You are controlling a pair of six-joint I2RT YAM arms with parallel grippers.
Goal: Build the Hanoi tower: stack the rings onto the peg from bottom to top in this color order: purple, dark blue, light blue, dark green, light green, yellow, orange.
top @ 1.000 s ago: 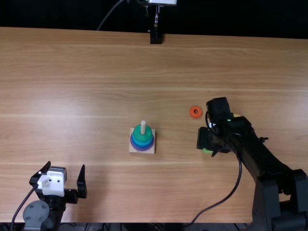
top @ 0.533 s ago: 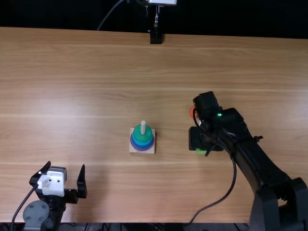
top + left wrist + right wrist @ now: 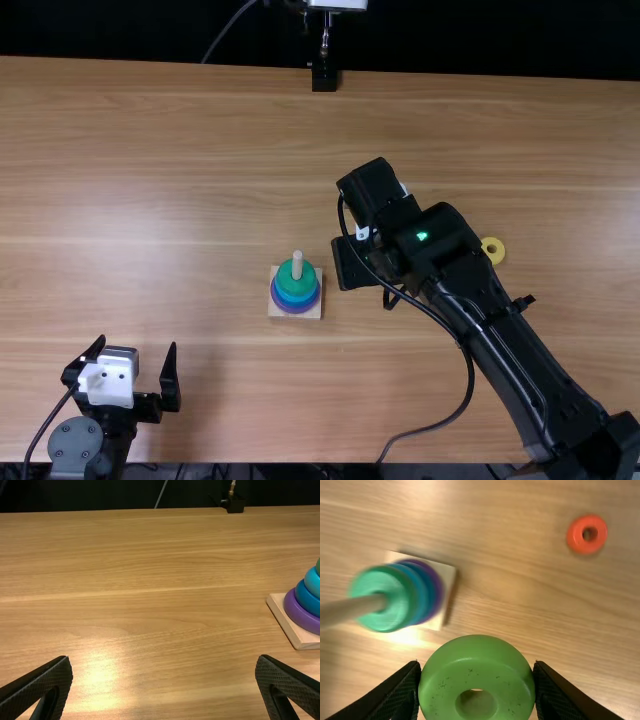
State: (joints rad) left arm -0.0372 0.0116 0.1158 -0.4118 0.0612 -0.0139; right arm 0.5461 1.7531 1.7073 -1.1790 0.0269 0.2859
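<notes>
Four rings [image 3: 297,294] are resting on the peg [image 3: 297,265], with the dark green ring [image 3: 375,580] uppermost, so light green is coming next in the prescribed order. The right gripper [image 3: 476,666] is holding the light green ring [image 3: 476,677] beside the stack, its fingers closing on opposite sides of the outer rim, presumably to leave the central hole free for the peg. The yellow ring [image 3: 493,259] and orange ring [image 3: 576,534] are lying flat on the surface [image 3: 200,200], apparently awaiting their turns. The left gripper [image 3: 138,345] is standing well aside, fingers spread wide and empty, probably leaving the workspace unobstructed.
</notes>
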